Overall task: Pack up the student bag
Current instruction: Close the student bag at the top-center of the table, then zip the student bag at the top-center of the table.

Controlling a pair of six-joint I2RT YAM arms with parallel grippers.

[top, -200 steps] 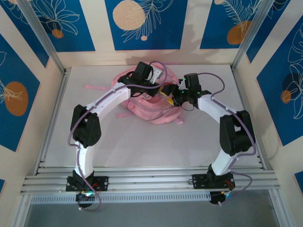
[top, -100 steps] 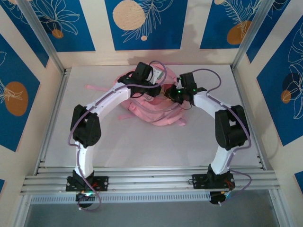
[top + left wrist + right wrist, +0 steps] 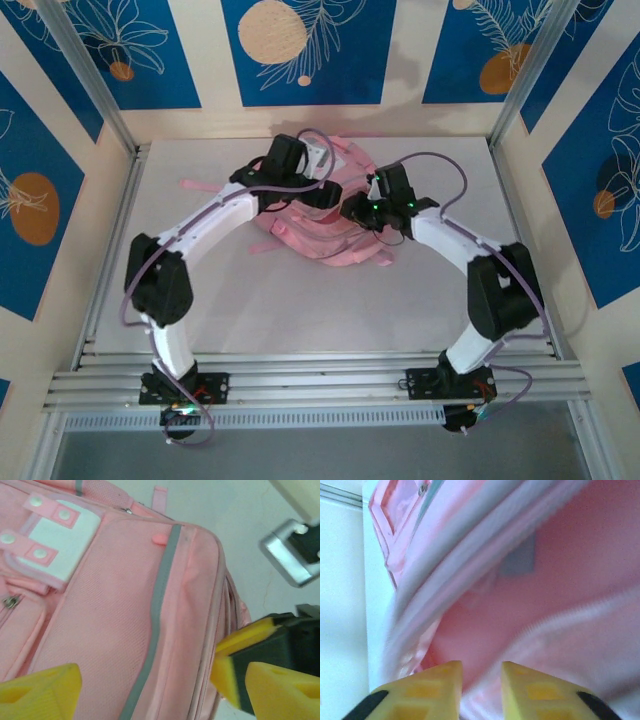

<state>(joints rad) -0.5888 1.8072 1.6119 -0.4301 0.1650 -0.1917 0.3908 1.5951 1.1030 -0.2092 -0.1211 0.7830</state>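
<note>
The student bag (image 3: 312,238), pink with grey trim, lies at the back middle of the table. My left gripper (image 3: 324,192) hovers over its top, open. In the left wrist view my left gripper (image 3: 160,695) spans the bag (image 3: 100,630) without touching it, below the white-and-pink patch (image 3: 55,540). The right gripper's yellow fingers (image 3: 247,637) sit at the bag's side seam. My right gripper (image 3: 352,209) pokes into the bag's mouth. In the right wrist view my right gripper (image 3: 481,690) stands narrowly apart, facing the pink lining (image 3: 560,580), and the pale rim runs into the gap.
A pink strap (image 3: 196,185) trails left across the white table (image 3: 300,310). Aluminium rails (image 3: 300,380) line the near edge, with posts at the back corners. A silver bracket (image 3: 287,555) stands beyond the bag.
My left gripper has opened, let go of the bag and drawn slightly left. The right gripper shifted slightly in the bag's mouth, closing and then parting a little.
</note>
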